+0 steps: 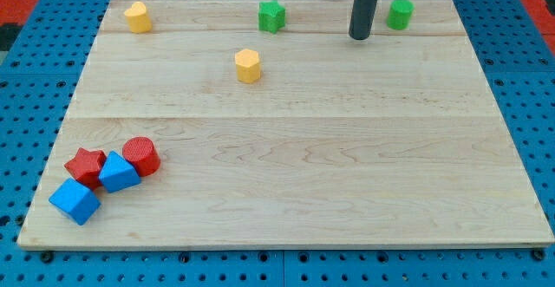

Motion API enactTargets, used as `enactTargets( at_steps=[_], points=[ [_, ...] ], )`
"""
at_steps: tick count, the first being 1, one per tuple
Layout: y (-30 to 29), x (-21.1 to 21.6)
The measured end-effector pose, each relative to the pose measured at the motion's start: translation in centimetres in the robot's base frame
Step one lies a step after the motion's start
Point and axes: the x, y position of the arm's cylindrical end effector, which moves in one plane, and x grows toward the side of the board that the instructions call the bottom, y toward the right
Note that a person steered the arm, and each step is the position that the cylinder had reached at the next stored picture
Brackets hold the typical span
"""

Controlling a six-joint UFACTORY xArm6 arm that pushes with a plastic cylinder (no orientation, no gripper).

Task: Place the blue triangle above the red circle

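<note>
Blue blocks: two, at the view's bottom left of the wooden board (347, 174): a blue cube (75, 201) nearest the corner and the blue triangle (118, 172) up and to its right, touching it.
Red blocks: two: a red star (86, 166) touching the blue triangle's left side, and the red circle (140, 156) touching its upper right.
Yellow blocks: two: a yellow piece (137, 16), shape unclear, at the top left, and a yellow hexagon (248, 65) lower and further right.
Green blocks: two along the top edge: a green star (271, 16) and a green cylinder (400, 14).
Tool: one rod, no pincer, so nothing is held; my tip (360, 36) sits between the two green blocks, just left of the green cylinder, well apart from the blue triangle.
</note>
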Motion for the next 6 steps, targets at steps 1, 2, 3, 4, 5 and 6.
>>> enactTargets(
  at_steps=[1,2,3,4,5,6],
  points=[
    [-4.5,0.4],
    [-9.4,1.1],
    [-9.1,13.3],
    [-13.8,21.2],
    [-18.3,24.2],
    [-20.5,25.6]
  ],
)
